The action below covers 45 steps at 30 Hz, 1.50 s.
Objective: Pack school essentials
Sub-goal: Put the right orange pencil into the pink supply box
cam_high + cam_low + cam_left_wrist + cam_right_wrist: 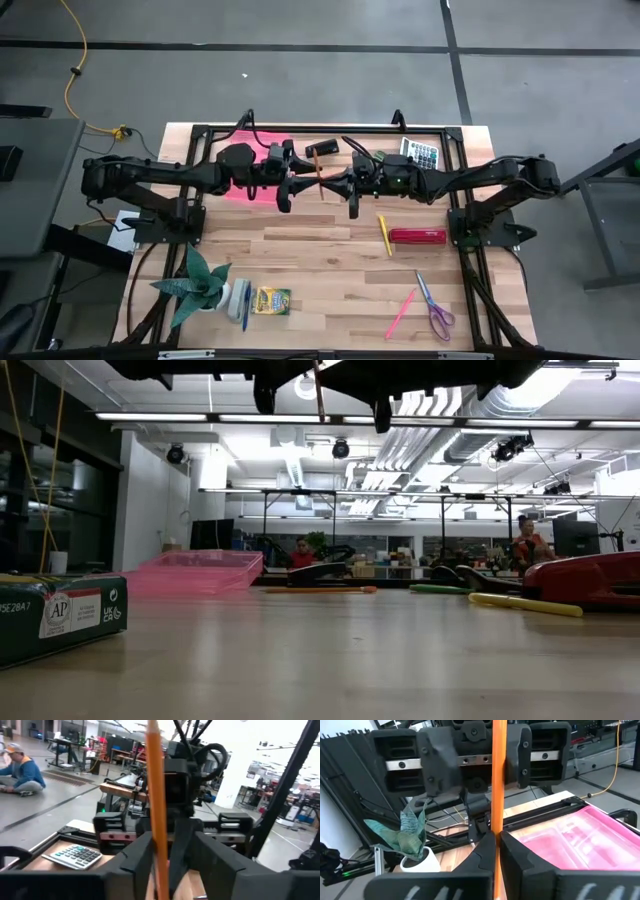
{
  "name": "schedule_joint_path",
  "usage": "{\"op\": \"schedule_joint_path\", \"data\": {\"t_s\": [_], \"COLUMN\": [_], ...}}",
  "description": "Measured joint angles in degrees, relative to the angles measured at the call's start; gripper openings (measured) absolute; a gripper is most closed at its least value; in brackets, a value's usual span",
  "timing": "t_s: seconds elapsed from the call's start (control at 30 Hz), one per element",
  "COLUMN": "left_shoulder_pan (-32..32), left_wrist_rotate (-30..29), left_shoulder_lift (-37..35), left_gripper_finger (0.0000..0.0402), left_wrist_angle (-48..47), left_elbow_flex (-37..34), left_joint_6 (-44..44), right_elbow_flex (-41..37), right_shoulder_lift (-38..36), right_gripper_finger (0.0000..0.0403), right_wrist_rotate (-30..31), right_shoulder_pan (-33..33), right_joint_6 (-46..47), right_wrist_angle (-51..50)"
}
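Observation:
A thin orange pencil [319,165] [321,400] stands upright in the air over the table's middle, just right of the pink tray [238,190]. My right gripper [328,183] [497,845] comes in from the right and is shut on it. My left gripper [312,183] [172,837] faces it from the left, open. The pencil [156,780] stands between the left fingers, close to one of them, with a gap on the other side. On the table lie a yellow pencil [384,235], a pink pencil [400,313], purple scissors [435,310], a crayon box [271,300] and a blue pen [245,305]. My right gripper pinches the orange pencil below its middle [498,827] between its two fingers [512,851]. The fingers come level from the table's right and lie across the pencil. The pencil is upright and lifted clear, with most of its length above the fingers and its lower end [325,420] showing beneath.
The pink tray [195,572] [580,835] lies under my left arm at the far left. A grey calculator [421,153] [75,856] sits at the far right, a red bar [418,236] right of centre, and a potted plant [200,285] at the near left. Black frame rails edge the table.

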Motion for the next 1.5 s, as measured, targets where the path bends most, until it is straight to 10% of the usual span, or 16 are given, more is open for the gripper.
{"op": "schedule_joint_path", "data": {"t_s": [0.37, 0.67, 1.1, 1.5], "left_shoulder_pan": [0.0, 2.0, 10.1, 10.8], "left_wrist_rotate": [-1.0, -1.7, -1.5, -3.1], "left_shoulder_lift": [1.0, -2.6, -26.8, -38.9], "left_gripper_finger": [0.0010, 0.0004, 0.0002, 0.0001], "left_wrist_angle": [1.4, -3.4, -32.9, -30.3], "left_elbow_flex": [0.0, 0.0, -0.3, -9.3], "left_joint_6": [1.0, 3.7, 11.5, 7.1], "right_elbow_flex": [0.0, 0.0, 0.0, 0.0], "right_shoulder_lift": [0.1, -1.9, -13.7, -14.5], "right_gripper_finger": [0.0000, 0.0016, 0.0185, 0.0211], "right_wrist_rotate": [-0.6, -0.5, 2.8, 2.8], "right_shoulder_pan": [0.0, -0.7, -3.8, -3.8], "right_joint_6": [-0.4, -0.4, -3.9, -3.8], "right_wrist_angle": [-0.5, -3.4, -13.7, -13.4]}}
